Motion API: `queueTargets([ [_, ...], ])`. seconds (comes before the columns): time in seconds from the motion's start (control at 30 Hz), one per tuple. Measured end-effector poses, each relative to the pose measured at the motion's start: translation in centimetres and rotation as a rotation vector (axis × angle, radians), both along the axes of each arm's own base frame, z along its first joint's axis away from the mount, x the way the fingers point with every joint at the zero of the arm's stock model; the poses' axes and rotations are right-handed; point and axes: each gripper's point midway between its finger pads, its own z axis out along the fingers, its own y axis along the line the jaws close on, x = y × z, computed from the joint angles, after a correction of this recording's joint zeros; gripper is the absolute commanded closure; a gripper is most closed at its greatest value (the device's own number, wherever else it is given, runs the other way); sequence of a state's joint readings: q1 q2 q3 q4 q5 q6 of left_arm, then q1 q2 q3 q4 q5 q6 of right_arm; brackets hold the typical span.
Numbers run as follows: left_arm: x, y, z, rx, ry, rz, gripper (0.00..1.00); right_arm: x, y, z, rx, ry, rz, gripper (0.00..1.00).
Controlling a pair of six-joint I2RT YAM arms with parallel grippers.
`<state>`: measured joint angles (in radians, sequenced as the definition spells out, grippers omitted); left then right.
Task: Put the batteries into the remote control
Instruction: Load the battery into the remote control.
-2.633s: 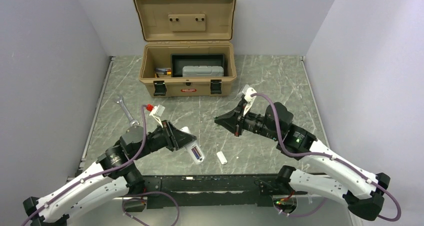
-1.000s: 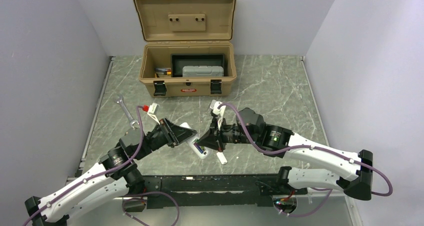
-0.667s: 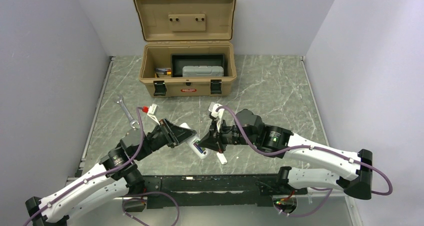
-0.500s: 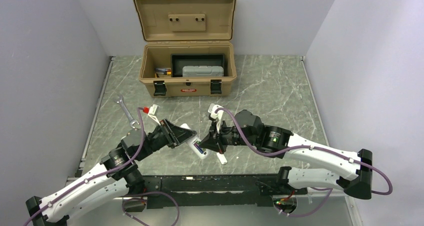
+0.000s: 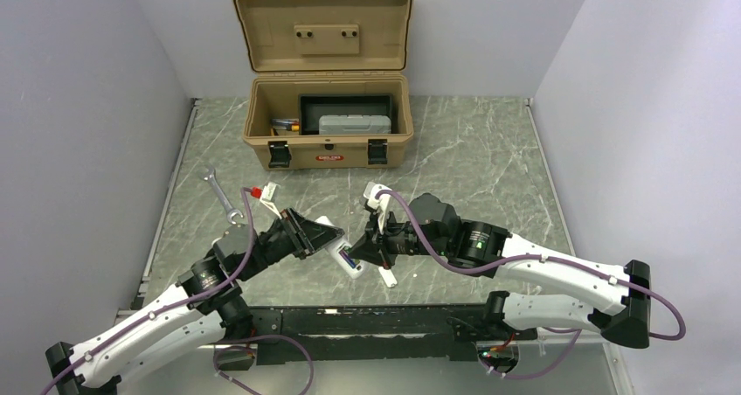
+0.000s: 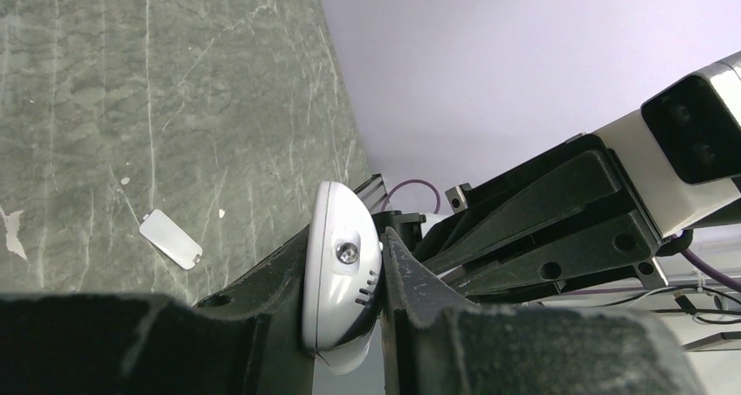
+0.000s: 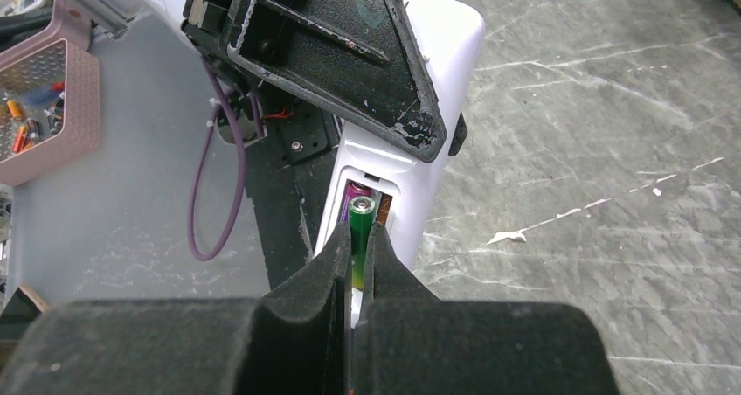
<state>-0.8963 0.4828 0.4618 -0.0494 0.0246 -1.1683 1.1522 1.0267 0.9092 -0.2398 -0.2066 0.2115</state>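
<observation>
My left gripper [image 5: 325,234] is shut on the white remote control [image 5: 342,257], holding it by its end above the table; its rounded end shows between the jaws in the left wrist view [image 6: 342,277]. My right gripper [image 5: 356,253] is shut on the green battery [image 7: 360,238] and holds it at the remote's open battery bay [image 7: 367,204]. The purple battery [image 7: 352,192] lies inside that bay beside the green one. In the right wrist view the remote [image 7: 437,80] sits under the left gripper's black fingers [image 7: 349,54].
A small loose white tab [image 5: 388,277] lies on the table under the right gripper; it also shows in the left wrist view [image 6: 170,238]. A silver wrench [image 5: 220,196] lies at the left. An open tan toolbox [image 5: 325,115] stands at the back.
The right arm swung in from the right over 2.6 s and brought its gripper to the remote's bay. In the last second both arms have barely moved.
</observation>
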Motion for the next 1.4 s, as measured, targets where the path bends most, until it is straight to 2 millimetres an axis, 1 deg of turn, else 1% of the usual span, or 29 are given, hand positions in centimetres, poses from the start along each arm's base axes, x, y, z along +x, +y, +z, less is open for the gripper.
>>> queueTargets([
  [0.13, 0.0, 0.0, 0.0, 0.0, 0.0, 0.0, 1.0, 0.0, 0.0, 0.0, 0.0, -0.003, 0.001, 0.97],
  [0.67, 0.3, 0.0, -0.6, 0.014, 0.01, 0.011, 1.0, 0.6, 0.3, -0.5, -0.017, -0.03, -0.012, 0.96],
  [0.77, 0.3, 0.0, -0.7, 0.017, 0.012, 0.011, 1.0, 0.6, 0.4, -0.6, -0.022, -0.034, -0.008, 0.94],
  [1.13, 0.4, -0.1, -1.5, 0.036, 0.027, 0.009, 1.0, 0.5, 0.9, -1.4, -0.044, -0.04, 0.002, 0.8],
  [1.4, 0.4, -0.2, -1.4, 0.032, 0.025, 0.01, 1.0, 0.3, 0.9, -1.4, -0.044, -0.043, 0.005, 0.76],
])
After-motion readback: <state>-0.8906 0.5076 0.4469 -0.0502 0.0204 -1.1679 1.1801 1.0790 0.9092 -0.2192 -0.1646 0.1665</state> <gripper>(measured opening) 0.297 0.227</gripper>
